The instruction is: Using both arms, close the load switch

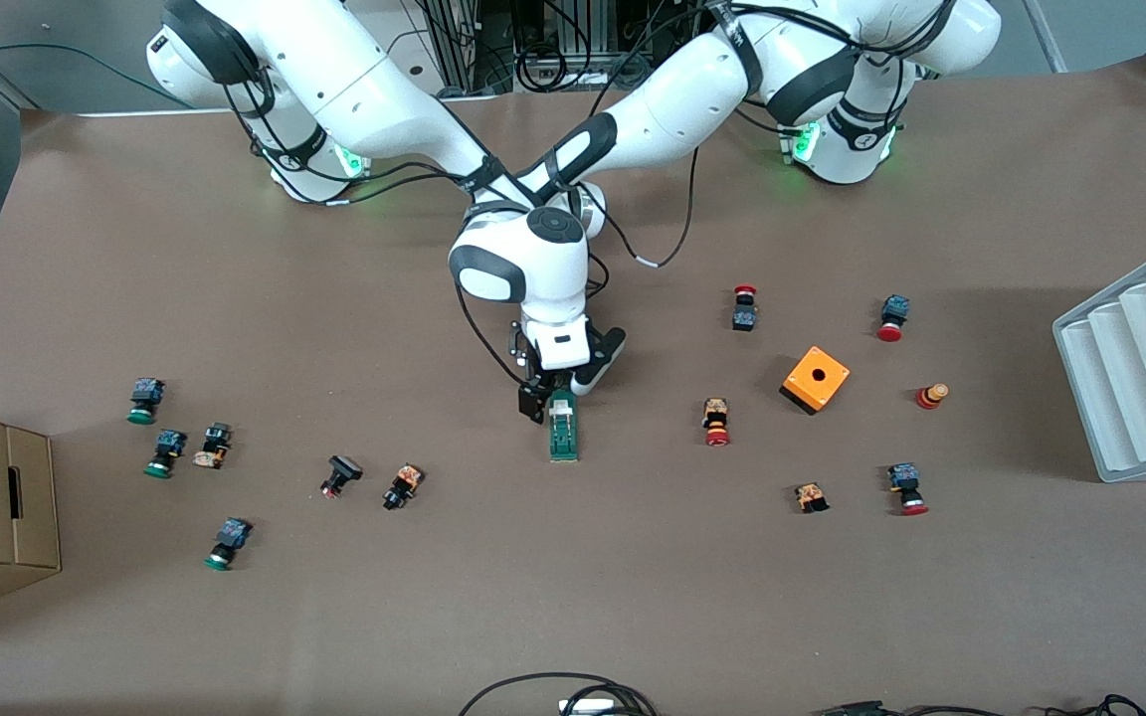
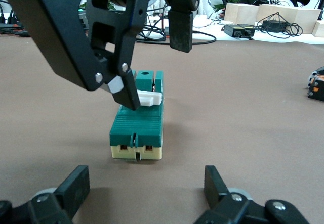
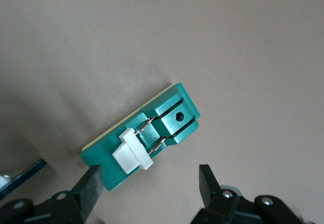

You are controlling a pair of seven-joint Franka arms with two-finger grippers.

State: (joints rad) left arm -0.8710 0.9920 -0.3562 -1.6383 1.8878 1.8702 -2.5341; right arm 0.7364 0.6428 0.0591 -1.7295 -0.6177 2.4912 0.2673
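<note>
Load switch (image 1: 563,430): green ribbed block, cream base, white lever; right claw (image 1: 545,396) spread at lever, left claw (image 2: 147,196) spread nearby.

Right claw (image 1: 545,396) down at load switch (image 1: 563,430) mid-table; orange box (image 1: 816,378) toward left arm's end.

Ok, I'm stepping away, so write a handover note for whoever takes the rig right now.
Right gripper: open, down at the load switch, fingers short of its white lever.
Left gripper: open, low beside the switch's end, holding nothing.
The switch lies mid-table, nearer the front camera than both grippers.
Done: both arms brought to the switch.
Left: press the lever shut.
</note>
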